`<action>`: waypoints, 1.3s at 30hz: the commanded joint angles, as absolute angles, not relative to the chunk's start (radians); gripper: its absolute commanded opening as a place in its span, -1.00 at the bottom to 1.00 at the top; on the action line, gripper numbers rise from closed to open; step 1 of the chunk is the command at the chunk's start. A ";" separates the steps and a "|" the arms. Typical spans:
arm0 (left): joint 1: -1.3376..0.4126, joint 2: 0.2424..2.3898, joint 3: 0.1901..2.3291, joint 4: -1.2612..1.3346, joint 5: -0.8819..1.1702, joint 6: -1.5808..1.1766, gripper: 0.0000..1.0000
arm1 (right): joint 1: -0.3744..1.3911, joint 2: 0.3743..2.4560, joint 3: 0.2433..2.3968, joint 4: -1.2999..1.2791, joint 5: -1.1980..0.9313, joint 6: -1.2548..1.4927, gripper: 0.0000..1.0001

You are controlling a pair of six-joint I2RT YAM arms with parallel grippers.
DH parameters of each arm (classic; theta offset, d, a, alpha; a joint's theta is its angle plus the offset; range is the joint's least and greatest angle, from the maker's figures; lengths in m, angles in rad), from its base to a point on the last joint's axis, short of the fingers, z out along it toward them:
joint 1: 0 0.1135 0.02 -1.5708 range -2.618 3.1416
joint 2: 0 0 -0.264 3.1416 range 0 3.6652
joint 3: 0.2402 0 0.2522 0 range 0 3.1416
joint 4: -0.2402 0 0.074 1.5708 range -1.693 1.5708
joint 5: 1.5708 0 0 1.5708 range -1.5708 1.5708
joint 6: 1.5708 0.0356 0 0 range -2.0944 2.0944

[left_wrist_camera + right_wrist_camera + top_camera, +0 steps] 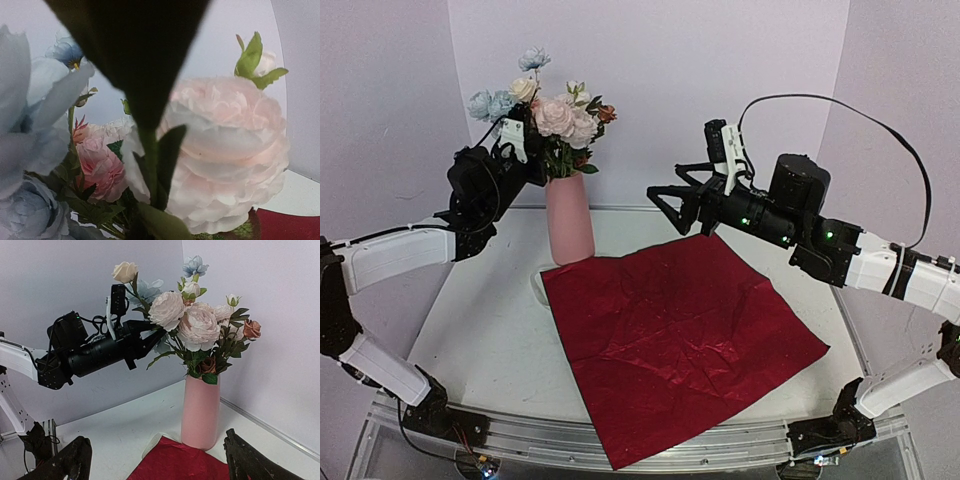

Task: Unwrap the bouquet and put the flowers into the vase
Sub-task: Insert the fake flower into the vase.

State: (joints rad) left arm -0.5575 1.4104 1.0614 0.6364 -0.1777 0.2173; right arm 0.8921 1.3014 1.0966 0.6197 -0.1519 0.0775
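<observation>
Dark red wrapping paper [680,350] lies flat on the tabletop [480,330]. Over its far edge the right gripper [665,210] hangs, jaws wide and empty. The left gripper [150,337] has its jaws closed among the flowers [560,115], which stand in the vase [570,220].

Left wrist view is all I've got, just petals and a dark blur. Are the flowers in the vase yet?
Observer: Yes. The flowers stand in the vase, which is upright on the table.
Operator: Wrapping?
Observer: Off. The red paper lies spread flat on the table in front of the vase.
Operator: Right arm?
Observer: The right fingers are wide open and empty, raised above the table near the paper's far corner.
</observation>
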 commanded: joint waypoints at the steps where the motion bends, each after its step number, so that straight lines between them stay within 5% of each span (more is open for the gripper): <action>1: -0.560 1.456 1.114 0.664 -0.189 0.229 -1.00 | 0.896 1.291 1.102 0.661 -0.148 0.067 0.87; 24: -0.557 1.599 1.123 0.668 -0.239 0.241 -0.98 | 0.896 1.278 1.084 0.661 -0.136 0.065 0.88; 31: -0.558 1.524 1.108 0.665 -0.274 0.214 -0.16 | 0.896 1.270 1.079 0.660 -0.136 0.072 0.88; 39: -0.559 1.341 0.982 0.655 -0.265 0.167 0.10 | 0.895 1.266 1.073 0.656 -0.139 0.088 0.89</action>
State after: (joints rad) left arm -0.5571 1.4725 1.0405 0.6311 -0.2582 0.2058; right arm 0.8921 1.3013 1.0822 0.6133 -0.1410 0.0751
